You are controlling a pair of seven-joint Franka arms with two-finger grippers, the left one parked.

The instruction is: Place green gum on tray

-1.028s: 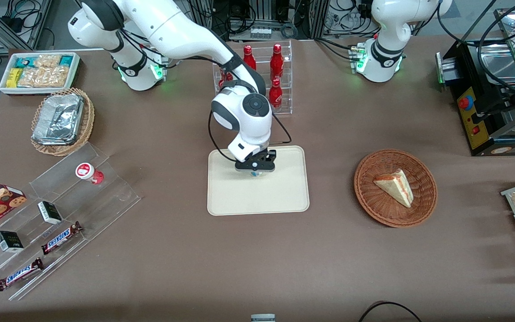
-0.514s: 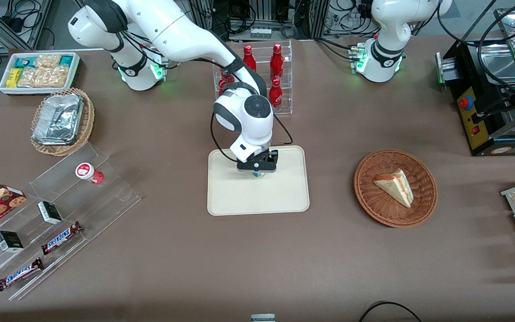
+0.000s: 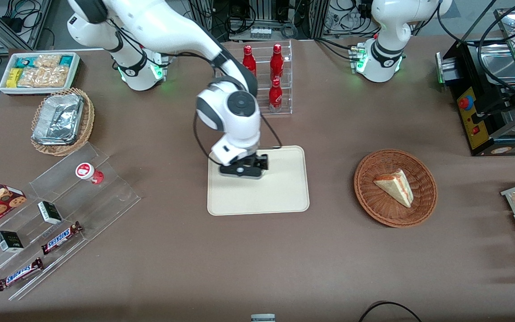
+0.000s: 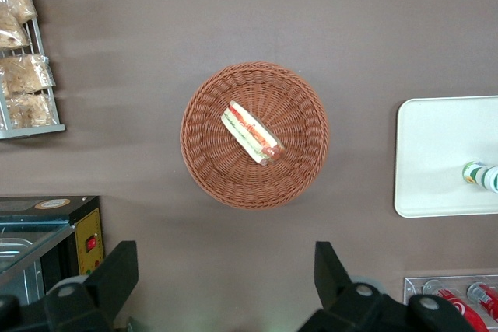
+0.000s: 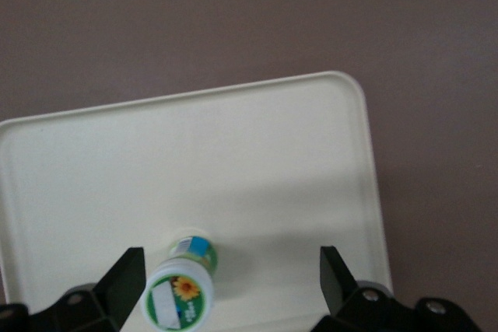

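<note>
While the green gum [image 5: 180, 295] stands free on the tray [image 5: 257, 153], we see our gripper [image 5: 229, 274] spread wide above it, holding nothing; both fingers are well clear of it.

The working arm [image 3: 163, 27] is glossy white with rounded segments and dark grey bands at its joints. A grey disc with a small centre dot marks the wrist housing [image 3: 239, 105]. A thin black cable [image 3: 199, 138] loops from the wrist. The base [image 3: 139, 67] glows green. The pincer [image 5: 233, 285] is matt black, with flat angular fingers [image 5: 124, 277] and round screws.
</note>
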